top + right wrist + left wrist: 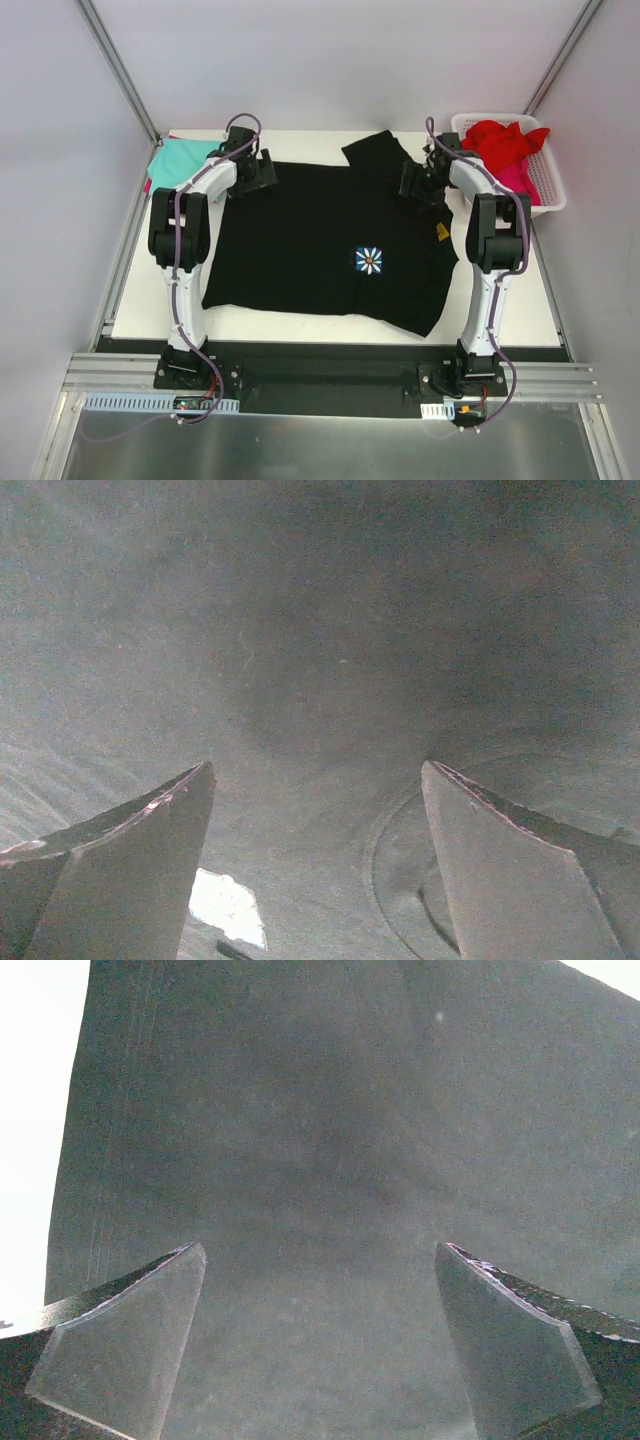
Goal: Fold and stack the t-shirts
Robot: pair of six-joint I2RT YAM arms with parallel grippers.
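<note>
Landmark: large black cotton t-shirt [320,240], spread flat on the white tabletop [300,325], covering most of its middle.
Print: small white-and-blue flower [369,261], a little right of the black shirt's centre, facing up.
Tag: small yellow mark [441,232] near the black shirt's right edge, too small to read.
Black shirt's shape: far-right part pokes out as a pointed flap toward the back of the table; the near-right corner hangs lower than the near-left one.
Left gripper [320,1250]: over the black shirt's far-left corner, pointing down at the cloth; both clear fingers are spread wide with only flat black fabric showing between them, nothing gripped.
Right gripper [318,769]: over the black shirt's far-right area, beside the pointed flap; jaws wide apart, nothing held. Black fabric fills the gap, with a curved seam near the right finger and a small white patch by the left one.
Teal soft t-shirt [180,158]: folded flat just beyond the black shirt's far-left corner, partly behind the left arm.
White slotted plastic basket [555,195]: off the black shirt's far-right side, at the table edge.
Red crumpled t-shirt [505,140]: heaped in the basket, spilling over its rim.
Pink t-shirt [520,180]: in the basket under the red one, on the side nearer the arms.
</note>
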